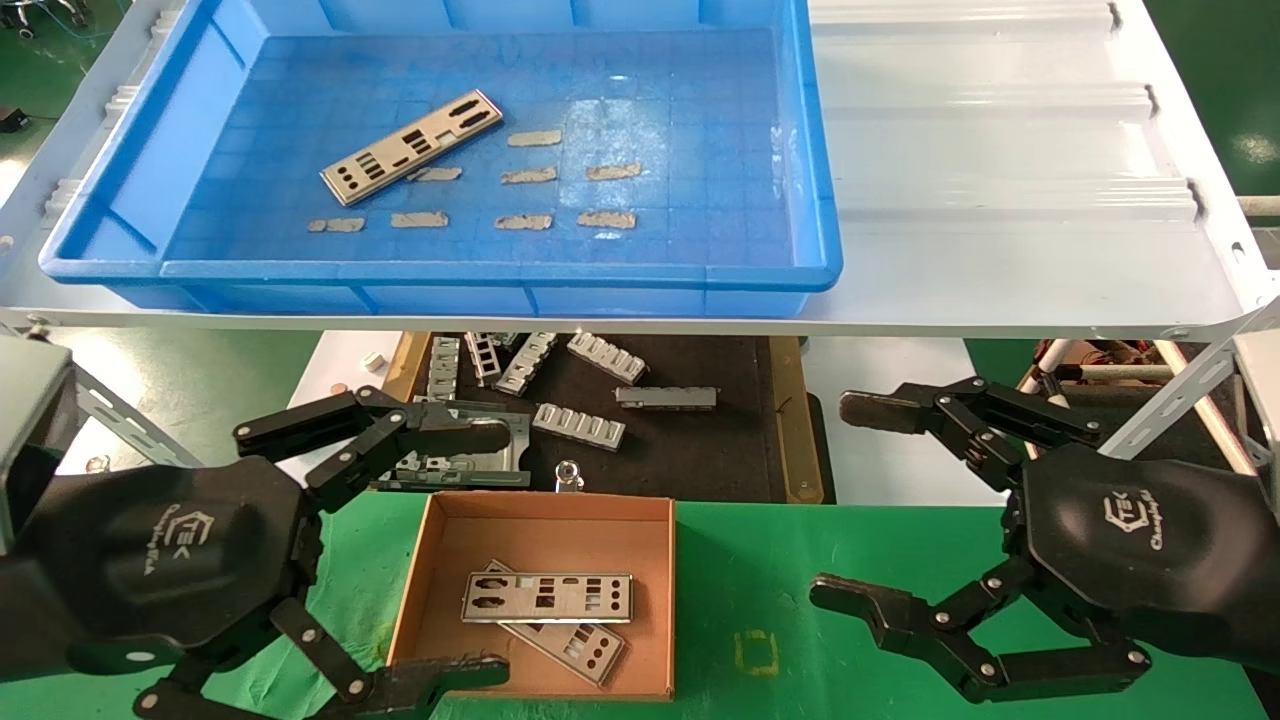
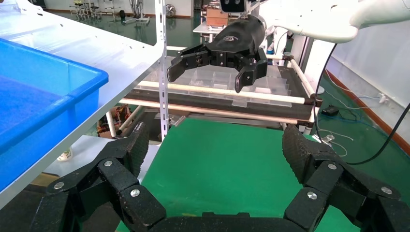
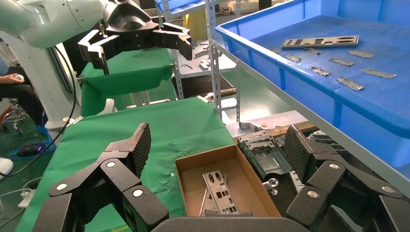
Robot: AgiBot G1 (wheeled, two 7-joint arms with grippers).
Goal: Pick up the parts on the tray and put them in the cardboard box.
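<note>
Two parts [image 1: 548, 597] in cardboard box [image 1: 655, 600], one on tray [image 1: 500, 275]; both grippers' jaws apart.

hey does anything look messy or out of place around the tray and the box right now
Mildly. In the cardboard box the two parts lie crossed, the top one skewed over the lower one. One part lies diagonally in the tray, beside torn tape strips. Both grippers are open and empty.
</note>
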